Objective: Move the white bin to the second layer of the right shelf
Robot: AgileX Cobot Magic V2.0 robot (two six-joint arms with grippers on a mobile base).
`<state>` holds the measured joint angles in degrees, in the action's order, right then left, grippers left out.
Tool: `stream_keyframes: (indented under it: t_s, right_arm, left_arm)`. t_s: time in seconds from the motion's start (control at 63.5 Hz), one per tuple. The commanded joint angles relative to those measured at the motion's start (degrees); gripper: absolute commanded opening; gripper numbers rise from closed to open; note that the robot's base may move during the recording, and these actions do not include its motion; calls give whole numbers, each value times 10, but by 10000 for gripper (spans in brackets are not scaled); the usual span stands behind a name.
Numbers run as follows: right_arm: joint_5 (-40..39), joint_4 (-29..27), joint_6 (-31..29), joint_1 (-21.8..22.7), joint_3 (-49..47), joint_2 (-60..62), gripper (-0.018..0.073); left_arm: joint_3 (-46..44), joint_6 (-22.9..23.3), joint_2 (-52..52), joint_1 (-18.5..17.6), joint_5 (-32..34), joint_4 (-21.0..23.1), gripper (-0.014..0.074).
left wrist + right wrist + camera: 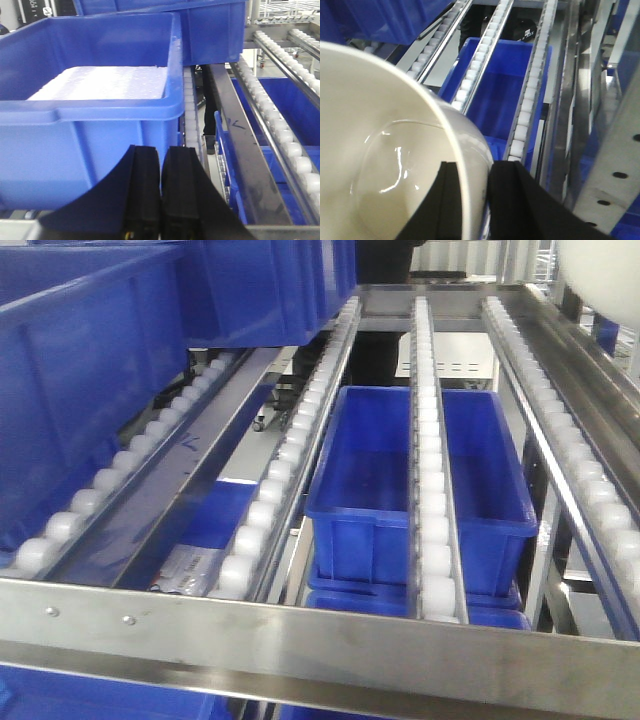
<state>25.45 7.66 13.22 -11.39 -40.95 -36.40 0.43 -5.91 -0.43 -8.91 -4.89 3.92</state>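
The white bin (380, 150) fills the left of the right wrist view, glossy and cream, tilted with its mouth toward the camera. My right gripper (476, 167) is shut on its rim, one finger inside and one outside the wall. In the front view only a corner of the white bin (600, 275) shows at the top right, above the right roller rail. The right shelf second layer (430, 440) slopes away with rails of white rollers behind a steel front bar (320, 635). My left gripper (161, 150) is shut and holds nothing, just in front of a blue crate (90, 135).
Blue crates (90, 370) stand on the left rollers; one holds white material (105, 82). Another blue crate (390, 480) sits on the level below, seen between the rails. A perforated steel post (615, 170) stands at the right.
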Motion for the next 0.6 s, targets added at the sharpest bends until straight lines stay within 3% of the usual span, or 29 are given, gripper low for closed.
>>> stream_keyframes:
  t_s: [0.0, 0.583]
  right_arm:
    - [-56, 6, -2, 3, -16, -2, 57]
    - [-56, 6, -2, 3, -16, -2, 57]
  left_arm:
    - [21, 2, -8, -2, 49, 3, 85]
    - [21, 2, -8, -2, 49, 3, 85]
